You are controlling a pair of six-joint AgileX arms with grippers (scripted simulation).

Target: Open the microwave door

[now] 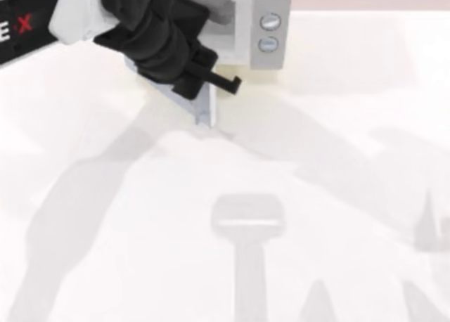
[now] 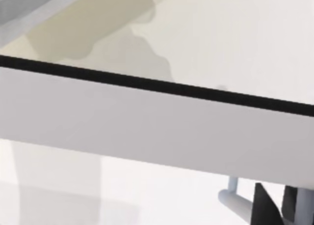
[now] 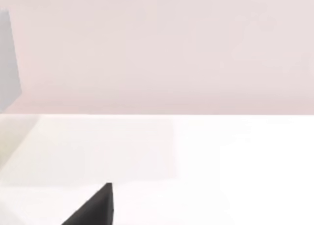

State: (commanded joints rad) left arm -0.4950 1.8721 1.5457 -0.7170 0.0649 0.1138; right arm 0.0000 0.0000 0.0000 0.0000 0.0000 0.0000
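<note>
The microwave (image 1: 271, 34) is a light-grey box at the table's far edge, with two round knobs (image 1: 270, 21) on its panel. The microwave door (image 1: 202, 105) stands swung out toward the front, leaving the pale cavity (image 1: 218, 9) exposed. My left gripper (image 1: 228, 83) reaches in from the upper left and is shut on the door's pale handle bar. In the left wrist view the door (image 2: 147, 126) fills the middle as a broad grey panel. Below it, dark fingers (image 2: 267, 210) sit on either side of the handle (image 2: 235, 201). My right gripper (image 3: 95, 208) appears only as a dark wedge.
The white table (image 1: 337, 195) spreads out in front of the microwave, crossed by soft arm shadows (image 1: 249, 223). A pale pink wall (image 3: 171, 48) runs behind the table. The right arm itself is outside the top view.
</note>
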